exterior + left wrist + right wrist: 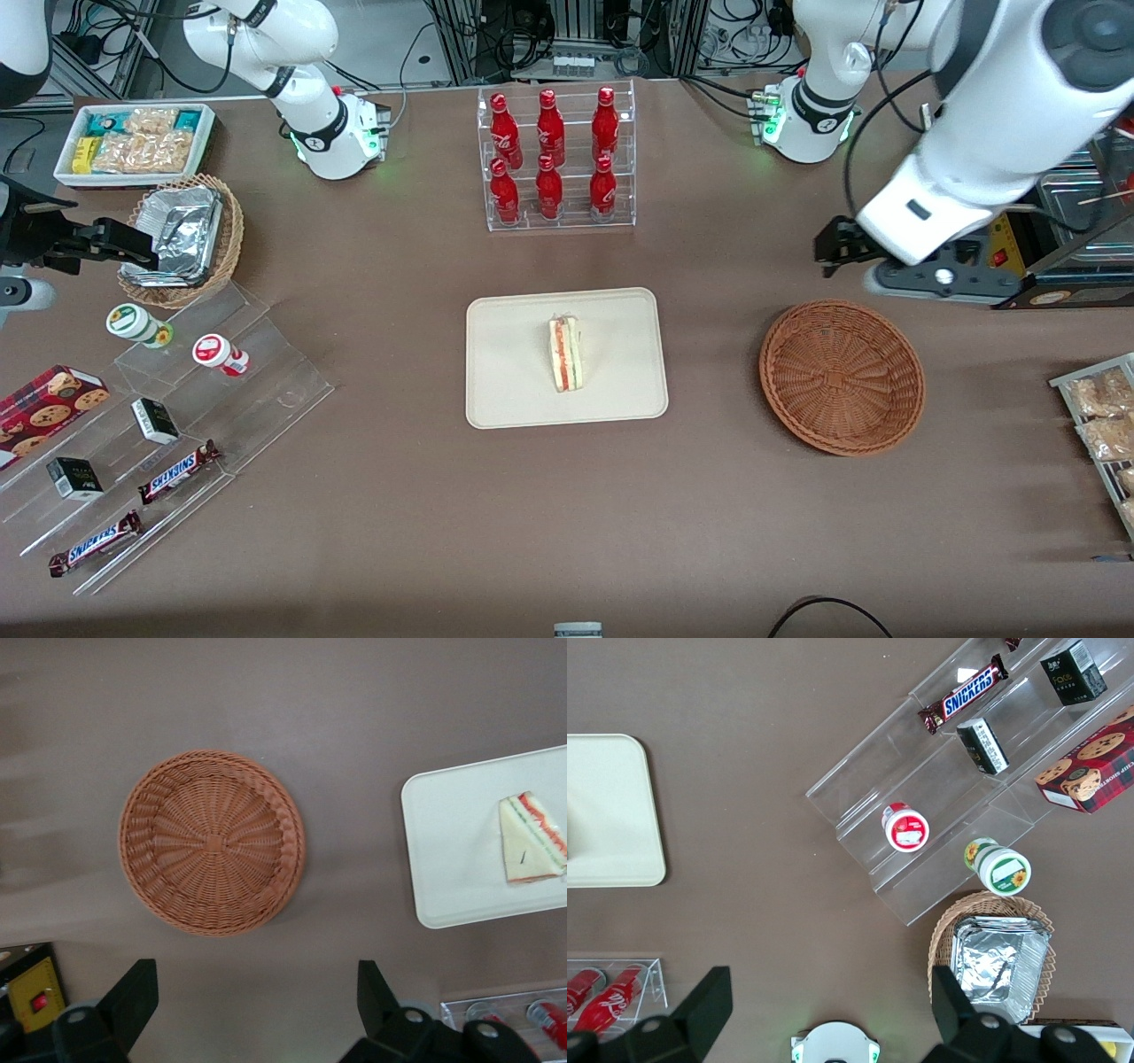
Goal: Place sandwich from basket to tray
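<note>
The sandwich (565, 354) is a white wedge with red, orange and green filling. It lies on the cream-beige tray (514, 390) at mid table. It also shows in the left wrist view (530, 840), on the tray (452, 859). The reddish-brown wicker basket (842, 377) is empty and sits beside the tray toward the working arm's end; it also shows in the left wrist view (213, 842). My left gripper (830, 255) hangs open and empty above the table, farther from the front camera than the basket. In the wrist view the gripper (255, 983) holds nothing between its fingers.
A clear rack of red bottles (554, 159) stands farther from the camera than the tray. A tan basket with foil trays (182, 235), a white bin of snacks (133, 142) and a stepped acrylic shelf (168, 425) lie toward the parked arm's end. Snack packets (1103, 416) lie toward the working arm's end.
</note>
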